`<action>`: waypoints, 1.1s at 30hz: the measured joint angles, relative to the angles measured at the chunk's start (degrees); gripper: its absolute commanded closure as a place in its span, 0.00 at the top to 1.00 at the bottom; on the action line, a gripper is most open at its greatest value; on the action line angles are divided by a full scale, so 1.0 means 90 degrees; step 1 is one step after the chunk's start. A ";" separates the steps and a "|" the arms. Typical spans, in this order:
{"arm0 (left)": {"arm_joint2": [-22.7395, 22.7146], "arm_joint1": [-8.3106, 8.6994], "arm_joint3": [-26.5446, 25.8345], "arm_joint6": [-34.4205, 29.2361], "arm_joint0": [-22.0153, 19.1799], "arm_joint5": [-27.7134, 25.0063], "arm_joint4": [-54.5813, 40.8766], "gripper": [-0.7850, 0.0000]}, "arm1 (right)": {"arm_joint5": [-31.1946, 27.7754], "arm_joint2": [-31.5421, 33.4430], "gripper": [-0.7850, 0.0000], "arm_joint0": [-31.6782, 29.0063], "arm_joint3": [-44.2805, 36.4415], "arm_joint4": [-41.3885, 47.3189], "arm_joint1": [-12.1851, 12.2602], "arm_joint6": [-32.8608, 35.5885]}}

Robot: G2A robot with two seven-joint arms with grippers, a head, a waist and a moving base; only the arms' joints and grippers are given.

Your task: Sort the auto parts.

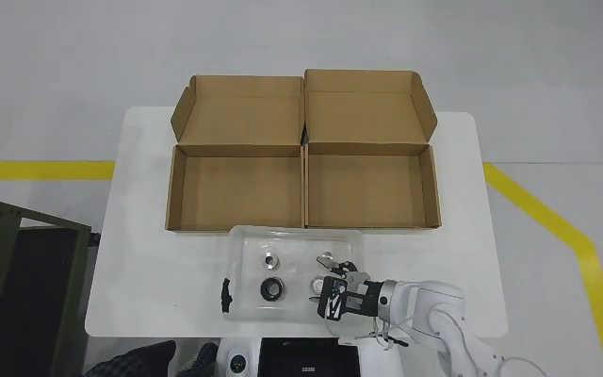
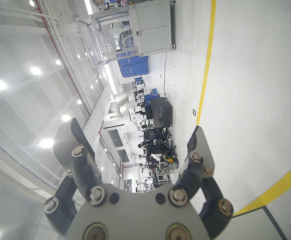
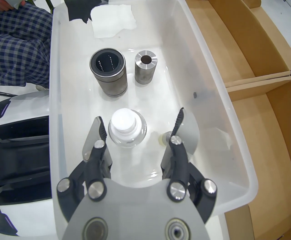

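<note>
Right gripper (image 3: 140, 113) closing, jaws spread over the clear bin (image 3: 227, 109), a white-capped part (image 3: 124, 123) between them, nearer one jaw. Large bearing sleeve (image 3: 109, 72) and smaller steel bushing (image 3: 145, 68) stand upright just beyond.

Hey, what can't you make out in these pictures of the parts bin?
- Right wrist view: small pale part, mostly hidden behind a finger of the right gripper.
- Right wrist view: black piece on the bin rim, cut off by the picture edge.
- Top view: dark ring and the parts beside it, too small to identify.
</note>
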 measured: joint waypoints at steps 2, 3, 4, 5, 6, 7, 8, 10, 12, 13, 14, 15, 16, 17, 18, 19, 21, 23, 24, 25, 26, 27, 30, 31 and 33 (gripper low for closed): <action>0.0000 0.0000 0.0000 0.0000 0.0000 0.0000 0.0000 1.00 | -0.0037 -0.0001 0.48 -0.0009 0.0011 -0.0029 0.0017 -0.0010; 0.0000 0.0000 0.0000 0.0000 0.0000 0.0000 0.0000 1.00 | -0.0052 -0.0003 0.47 -0.0011 0.0014 -0.0040 0.0024 -0.0016; 0.0000 0.0000 0.0000 0.0000 0.0000 0.0000 0.0000 1.00 | -0.0070 -0.0008 0.45 -0.0014 0.0020 -0.0054 0.0034 -0.0021; 0.0000 0.0000 0.0000 0.0000 0.0000 0.0000 0.0000 1.00 | -0.0082 -0.0014 0.44 -0.0015 0.0025 -0.0062 0.0040 -0.0025; 0.0000 0.0000 0.0000 0.0000 0.0000 0.0000 0.0000 1.00 | -0.0095 -0.0020 0.43 -0.0014 0.0031 -0.0067 0.0046 -0.0028; 0.0000 0.0000 0.0000 0.0000 0.0000 0.0000 0.0000 1.00 | -0.0111 -0.0029 0.40 -0.0009 0.0041 -0.0070 0.0054 -0.0033; 0.0000 0.0000 0.0000 0.0000 0.0000 0.0000 0.0000 1.00 | -0.0122 -0.0035 0.35 -0.0004 0.0048 -0.0069 0.0059 -0.0037; 0.0000 0.0000 0.0000 0.0000 0.0000 0.0000 0.0000 1.00 | -0.0151 -0.0054 0.22 0.0018 0.0070 -0.0055 0.0070 -0.0043; 0.0000 0.0000 0.0000 0.0000 0.0000 0.0000 0.0000 1.00 | -0.0161 -0.0070 0.08 0.0041 0.0085 -0.0037 0.0078 -0.0049; 0.0000 0.0000 0.0000 0.0000 0.0000 0.0000 0.0000 1.00 | -0.0162 -0.0081 0.00 0.0057 0.0092 -0.0023 0.0083 -0.0054; 0.0000 0.0000 0.0000 0.0000 0.0000 0.0000 0.0000 1.00 | -0.0160 -0.0089 0.00 0.0069 0.0093 -0.0011 0.0086 -0.0060; 0.0000 0.0000 0.0000 0.0000 0.0000 0.0000 0.0000 1.00 | -0.0151 -0.0095 0.00 0.0081 0.0088 0.0005 0.0089 -0.0073; 0.0000 0.0000 0.0000 0.0000 0.0000 0.0000 0.0000 1.00 | -0.0130 -0.0097 0.00 0.0094 0.0072 0.0031 0.0093 -0.0097; 0.0000 0.0000 0.0000 0.0000 0.0000 0.0000 0.0000 1.00 | -0.0116 -0.0095 0.00 0.0100 0.0056 0.0049 0.0097 -0.0116; 0.0000 0.0000 0.0000 0.0000 0.0000 0.0000 0.0000 1.00 | -0.0107 -0.0090 0.00 0.0102 0.0035 0.0073 0.0101 -0.0140; 0.0000 0.0000 0.0000 0.0000 0.0000 0.0000 0.0000 1.00 | -0.0110 -0.0080 0.00 0.0101 0.0003 0.0114 0.0108 -0.0181; 0.0000 0.0000 0.0000 0.0000 0.0000 0.0000 0.0000 1.00 | -0.0133 -0.0051 0.00 0.0091 -0.0050 0.0198 0.0120 -0.0263; 0.0000 0.0000 0.0000 0.0000 0.0000 0.0000 0.0000 1.00 | -0.0180 -0.0002 0.00 0.0073 -0.0102 0.0349 0.0136 -0.0402; 0.0000 0.0000 0.0000 0.0000 0.0000 0.0000 0.0000 1.00 | -0.0198 0.0024 0.00 0.0066 -0.0118 0.0425 0.0143 -0.0467; 0.0000 0.0000 0.0000 0.0000 0.0000 0.0000 0.0000 1.00 | -0.0221 0.0061 0.00 0.0059 -0.0129 0.0542 0.0151 -0.0562; 0.0000 0.0000 0.0000 0.0000 0.0000 0.0000 0.0000 1.00 | -0.0232 0.0093 0.00 0.0057 -0.0130 0.0637 0.0156 -0.0633; 0.0000 0.0000 0.0000 0.0000 0.0000 0.0000 0.0000 1.00 | -0.0234 0.0126 0.00 0.0057 -0.0128 0.0736 0.0161 -0.0702; 0.0000 0.0000 0.0000 0.0000 0.0000 0.0000 0.0000 1.00 | -0.0210 0.0233 0.00 0.0061 -0.0091 0.1114 0.0174 -0.0912; 0.0000 0.0000 0.0000 0.0000 0.0000 0.0000 0.0000 1.00 | -0.0158 0.0282 0.00 0.0065 -0.0081 0.1259 0.0177 -0.0979; 0.0000 0.0000 0.0000 0.0000 0.0000 0.0000 0.0000 1.00 | 0.0005 0.0359 0.00 0.0054 -0.0056 0.1538 0.0174 -0.1138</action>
